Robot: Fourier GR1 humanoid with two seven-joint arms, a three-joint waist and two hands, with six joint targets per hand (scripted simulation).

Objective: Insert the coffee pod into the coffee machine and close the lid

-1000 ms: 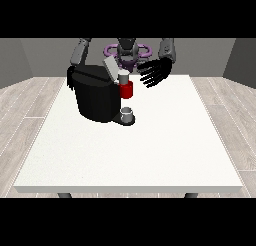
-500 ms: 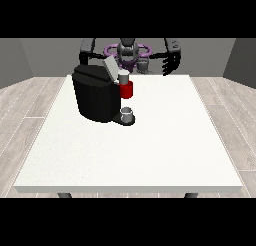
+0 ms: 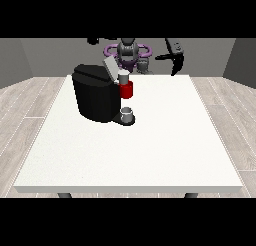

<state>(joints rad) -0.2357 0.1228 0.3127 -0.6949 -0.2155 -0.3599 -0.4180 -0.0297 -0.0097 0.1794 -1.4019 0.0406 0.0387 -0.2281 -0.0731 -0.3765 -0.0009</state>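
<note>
The black coffee machine [image 3: 96, 97] stands on the white table [image 3: 150, 150] at the back left. Its grey lid [image 3: 109, 67] is tilted up and open. A small pale coffee pod [image 3: 123, 77] stands upright at the machine's front, on top of the red holder [image 3: 127, 90]. The hand at the view's right [image 3: 174, 56] is raised high above the table's far edge, well to the right of the machine, with fingers together and nothing in them. Only a dark tip of the hand at the view's left [image 3: 92, 40] shows, high above the machine.
A small grey cup [image 3: 127, 113] sits on the drip tray under the red holder. The robot's torso [image 3: 128, 52] is behind the table's far edge. Wooden floor surrounds the table.
Both hands have risen away from the machine and drawn back towards the robot. The view's right hand has moved up and to the right. The pod, lid and cup are unchanged.
</note>
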